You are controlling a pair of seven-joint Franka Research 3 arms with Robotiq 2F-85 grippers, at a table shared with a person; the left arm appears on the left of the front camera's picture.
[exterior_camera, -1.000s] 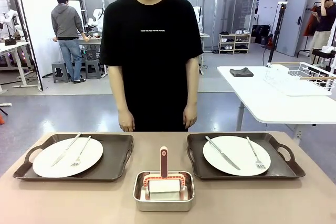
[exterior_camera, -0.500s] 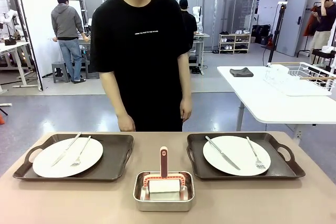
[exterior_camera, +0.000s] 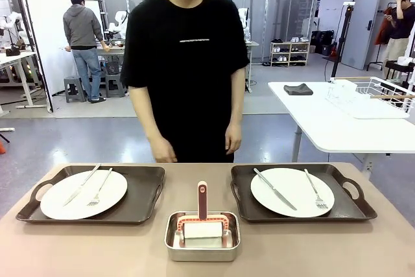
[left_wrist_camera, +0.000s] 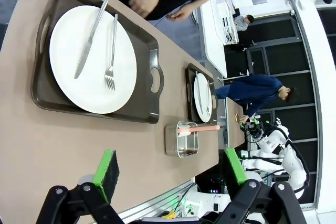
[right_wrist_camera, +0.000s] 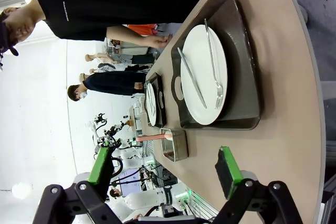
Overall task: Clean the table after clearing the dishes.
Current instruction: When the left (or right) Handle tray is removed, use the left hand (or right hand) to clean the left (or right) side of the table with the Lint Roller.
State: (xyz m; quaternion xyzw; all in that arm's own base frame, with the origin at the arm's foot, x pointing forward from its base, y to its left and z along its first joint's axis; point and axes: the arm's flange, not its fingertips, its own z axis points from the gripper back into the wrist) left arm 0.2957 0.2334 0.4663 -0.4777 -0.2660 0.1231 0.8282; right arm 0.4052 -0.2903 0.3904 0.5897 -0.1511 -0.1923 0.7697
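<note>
Brown trays hold plates; pan holds roller.

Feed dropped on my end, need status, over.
Left gripper open, right gripper open, both empty. Left plate, right plate on trays, table not cleared. Person's hands beyond far edge.

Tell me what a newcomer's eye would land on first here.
On the tan table, the left tray and right tray, both dark brown, carry white plates with knives and forks. Between them, nearer the robot's side, stands a small steel pan holding a pink-framed roller. A person in a black shirt stands at the far edge.
</note>
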